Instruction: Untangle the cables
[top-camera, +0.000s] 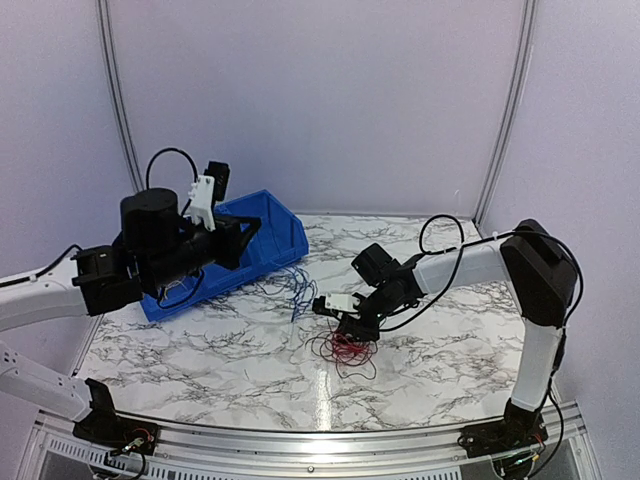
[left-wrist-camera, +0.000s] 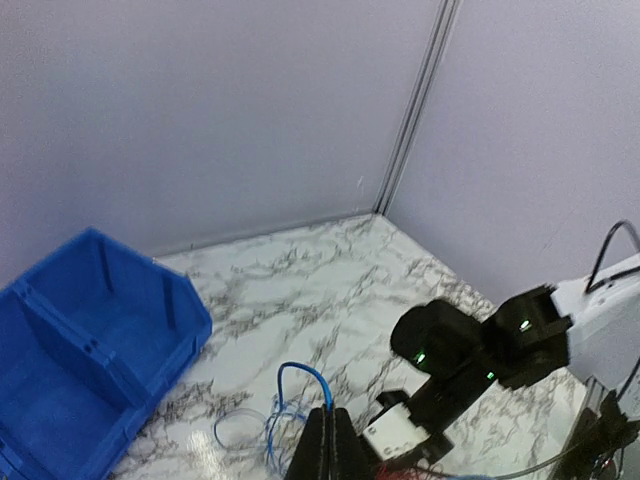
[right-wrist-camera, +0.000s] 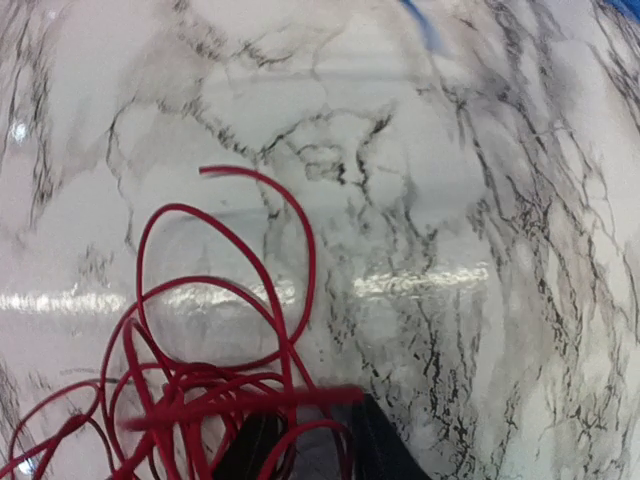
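Note:
The cables lie in two bunches on the marble table (top-camera: 450, 340). A blue cable (left-wrist-camera: 300, 368) arcs up off the table into my left gripper (left-wrist-camera: 335, 440), which is shut on it. In the top view that gripper (top-camera: 248, 235) hangs in front of the blue bin, with blue strands (top-camera: 297, 285) trailing down from it. The red cable (right-wrist-camera: 220, 300) lies in loose loops. My right gripper (right-wrist-camera: 315, 445) is down on that red pile (top-camera: 345, 348), jaws apart, with red strands running between its fingers (right-wrist-camera: 385, 445).
A blue bin (top-camera: 272, 212) stands at the back left, partly behind my left arm. My right arm's wrist (left-wrist-camera: 450, 345) sits well apart from the left gripper. Purple walls enclose the table on the back and sides.

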